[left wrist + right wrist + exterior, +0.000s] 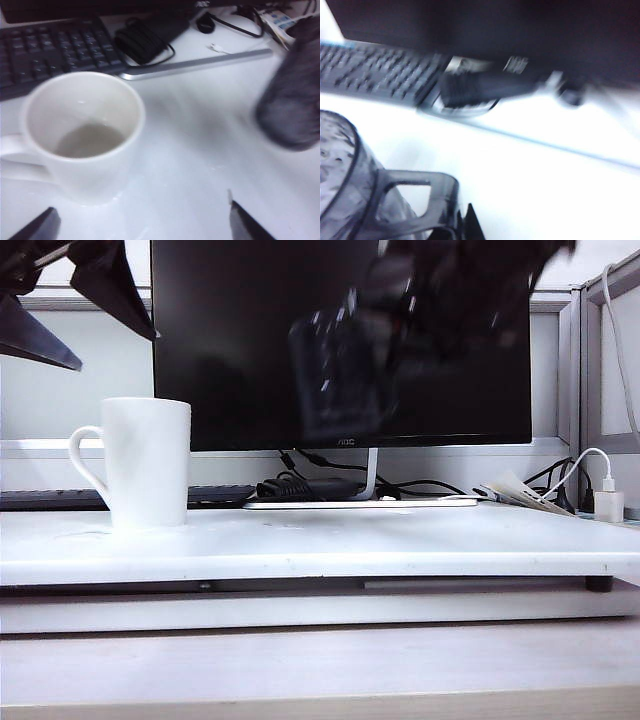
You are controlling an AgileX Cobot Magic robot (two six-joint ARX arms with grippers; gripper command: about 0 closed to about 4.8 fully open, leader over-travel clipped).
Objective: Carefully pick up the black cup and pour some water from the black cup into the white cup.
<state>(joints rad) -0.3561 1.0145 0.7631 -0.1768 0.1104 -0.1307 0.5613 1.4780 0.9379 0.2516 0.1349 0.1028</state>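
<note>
Pickup done: my right gripper [462,227] clenched on black cup [350,185] handle, cup aloft, blurred, upper right in exterior view. White cup [146,462] on desk, left side, liquid already inside. My left gripper [142,222] spread wide above it, empty. Whether pour finished, cannot judge.

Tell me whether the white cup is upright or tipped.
Upright: the white cup stands on its base on the table, rim up; the left wrist view looks into its mouth.
</note>
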